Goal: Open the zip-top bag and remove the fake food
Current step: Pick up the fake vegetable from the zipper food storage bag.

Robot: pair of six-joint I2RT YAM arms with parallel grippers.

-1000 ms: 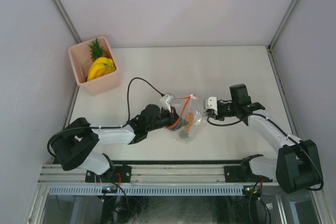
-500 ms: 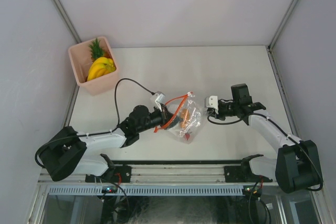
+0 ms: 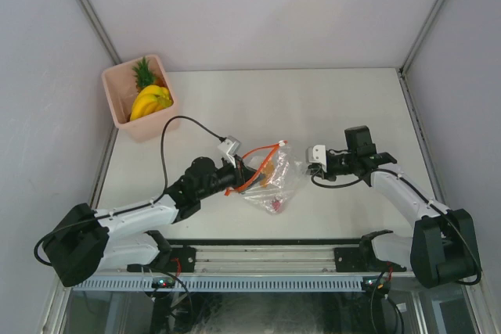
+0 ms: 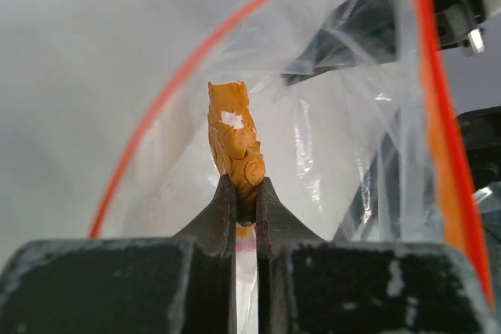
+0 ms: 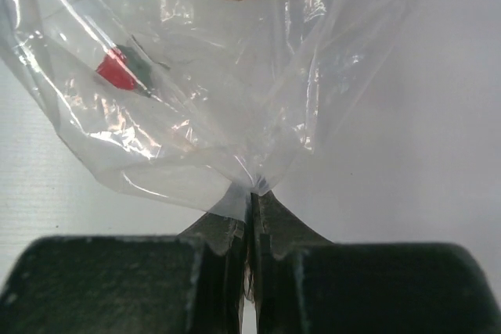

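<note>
The left gripper (image 4: pixel 244 193) is nearly closed, pinching an orange fake food piece (image 4: pixel 235 142) inside the mouth of the zip-top bag (image 3: pixel 275 185). The bag lies mid-tabletop, nearer the front edge. The right gripper (image 5: pixel 252 192) is clamped on the bag film at the opposite end. The piece's long axis points out of the jaws toward the right gripper, so withdrawal likely runs leftward.

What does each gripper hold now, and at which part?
The left gripper pinches an orange toy food piece by its lower end. The right gripper pinches a bunched fold of the zip-top bag.
</note>
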